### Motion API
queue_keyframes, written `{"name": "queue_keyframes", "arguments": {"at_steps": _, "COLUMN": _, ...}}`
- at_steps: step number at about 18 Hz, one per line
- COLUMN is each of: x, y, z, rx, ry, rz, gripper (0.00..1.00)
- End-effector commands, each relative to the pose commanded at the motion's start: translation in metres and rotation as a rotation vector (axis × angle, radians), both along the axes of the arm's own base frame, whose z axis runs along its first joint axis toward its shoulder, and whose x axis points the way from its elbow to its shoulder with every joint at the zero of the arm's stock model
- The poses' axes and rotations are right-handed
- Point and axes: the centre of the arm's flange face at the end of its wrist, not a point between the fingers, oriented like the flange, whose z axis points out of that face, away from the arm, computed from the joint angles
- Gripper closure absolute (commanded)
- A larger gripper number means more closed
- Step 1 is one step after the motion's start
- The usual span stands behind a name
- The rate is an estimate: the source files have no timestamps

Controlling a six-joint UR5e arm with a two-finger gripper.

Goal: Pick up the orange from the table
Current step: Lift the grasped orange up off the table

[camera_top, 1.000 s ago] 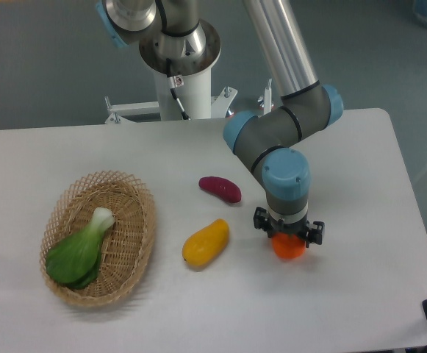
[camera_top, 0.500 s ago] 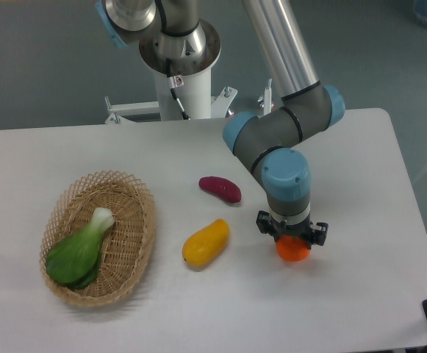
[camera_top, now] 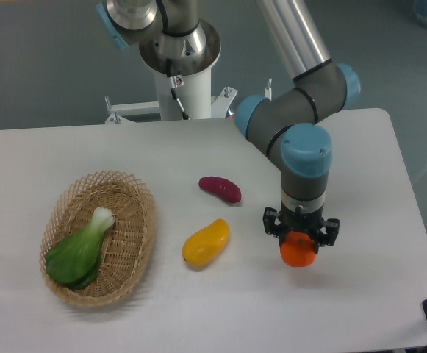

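The orange (camera_top: 298, 251) sits right under the gripper (camera_top: 300, 234), whose two fingers press on its sides and hold it, over the right part of the table (camera_top: 360, 309) toward the front edge. The orange is round, so it has no long side and I cannot tell which way it points. To its left lie a yellow fruit (camera_top: 206, 243) and a purple fruit (camera_top: 220, 188), both well apart from it, and a basket (camera_top: 125, 235) with a green vegetable (camera_top: 79, 251) sits near the left edge.

Basket (camera_top: 128, 193) at left on bench (camera_top: 360, 309), bok choy (camera_top: 79, 250) in it. Mango (camera_top: 206, 242) right of basket, sweet potato (camera_top: 220, 188) just behind mango. Orange (camera_top: 298, 250) right of mango, in claw (camera_top: 300, 237).
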Motion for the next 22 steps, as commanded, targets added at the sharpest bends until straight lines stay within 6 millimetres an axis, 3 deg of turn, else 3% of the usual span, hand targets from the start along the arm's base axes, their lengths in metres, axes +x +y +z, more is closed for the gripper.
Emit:
{"name": "queue_keyframes", "arguments": {"at_steps": 7, "x": -0.028, "y": -0.016, "z": 0.037, "rx": -0.040, "ry": -0.073, "rz": -0.038, "gripper": 0.31}}
{"name": "queue_keyframes", "arguments": {"at_steps": 22, "x": -0.038, "y": -0.022, "z": 0.034, "rx": -0.061, "ry": -0.058, "rz": -0.132, "gripper": 0.27}}
